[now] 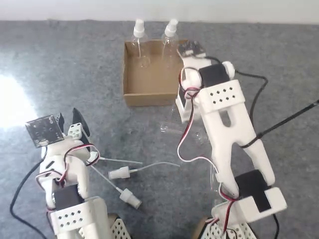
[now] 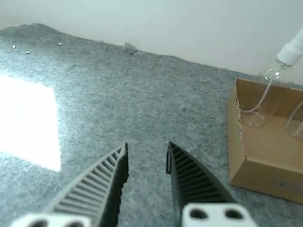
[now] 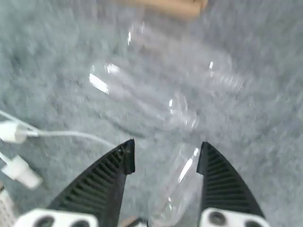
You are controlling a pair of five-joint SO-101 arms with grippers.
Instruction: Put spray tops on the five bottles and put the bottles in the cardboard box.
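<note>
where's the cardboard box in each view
High view: cardboard box at the top middle of the picture.
Left wrist view: ahead of the left gripper, off to one side, with bottles standing in it.
Right wrist view: a strip of its brown edge, beyond the lying bottles.
Shared landmark: the grey table under the box in all three.

Two capped clear bottles [image 1: 138, 42] stand upright inside the open cardboard box [image 1: 124, 74]. Three uncapped bottles [image 3: 142, 99] lie on their sides just outside it, near two loose white spray tops [image 1: 119, 174].
</note>
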